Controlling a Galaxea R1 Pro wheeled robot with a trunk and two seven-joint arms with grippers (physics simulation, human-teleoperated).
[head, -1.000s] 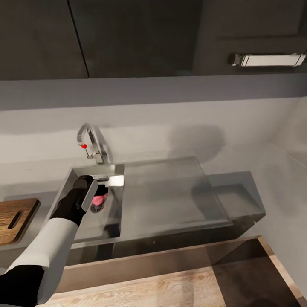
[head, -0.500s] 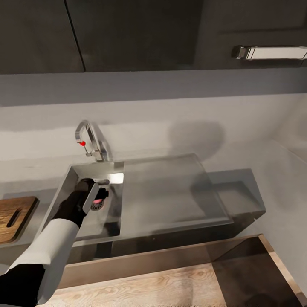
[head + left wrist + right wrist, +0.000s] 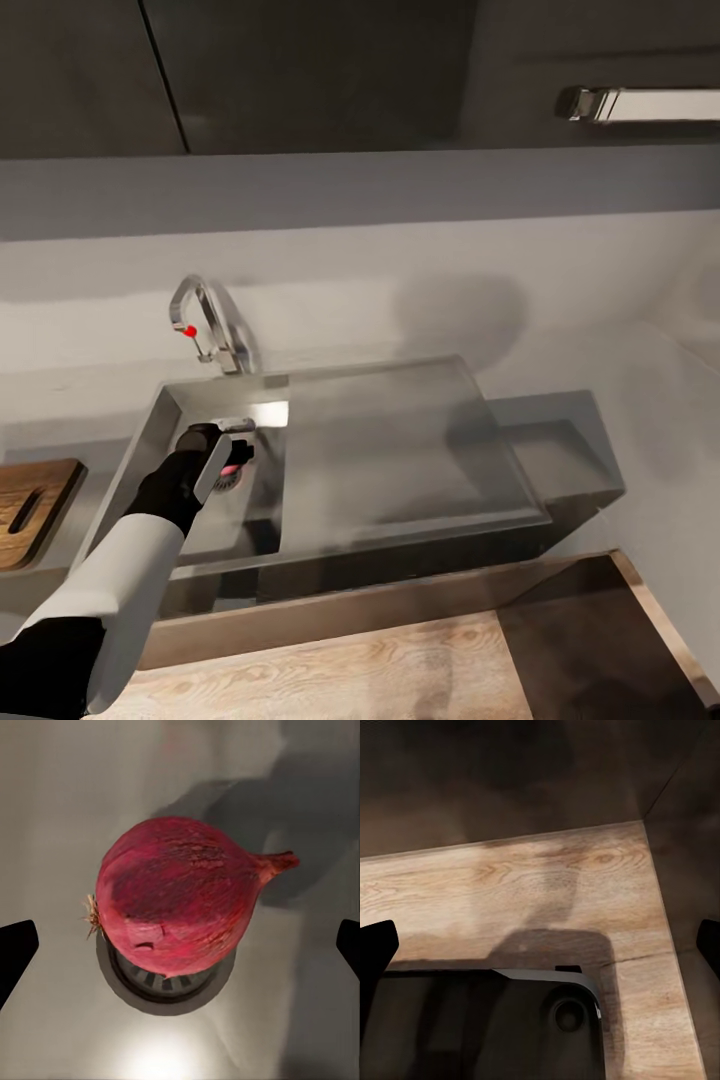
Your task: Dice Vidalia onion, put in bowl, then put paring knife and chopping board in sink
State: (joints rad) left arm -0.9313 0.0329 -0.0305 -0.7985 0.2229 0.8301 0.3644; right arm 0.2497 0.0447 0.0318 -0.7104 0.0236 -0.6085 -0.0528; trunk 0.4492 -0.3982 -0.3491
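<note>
The Vidalia onion (image 3: 176, 904), red-skinned here, lies on the round drain of the sink (image 3: 150, 440). In the head view only a pink sliver of the onion (image 3: 232, 471) shows under my left gripper (image 3: 232, 458), which reaches down into the basin. The left gripper (image 3: 180, 949) hangs directly over the onion, open, its fingertips (image 3: 15, 952) far apart on either side and not touching it. The chopping board (image 3: 30, 505) lies on the countertop (image 3: 40, 440) left of the sink. My right gripper (image 3: 540, 945) is open over the floor, holding nothing.
A chrome tap (image 3: 205, 325) with a red mark curves over the basin's back edge. The flat drainboard (image 3: 400, 450) runs right of the basin. Dark wall cabinets (image 3: 320, 70) hang above. Wooden floor (image 3: 532, 885) and the robot's base (image 3: 487, 1027) lie below the right gripper.
The head camera has shifted a little, moving the whole picture up and left. My left gripper has sunk slightly lower into the basin and covers more of the onion.
</note>
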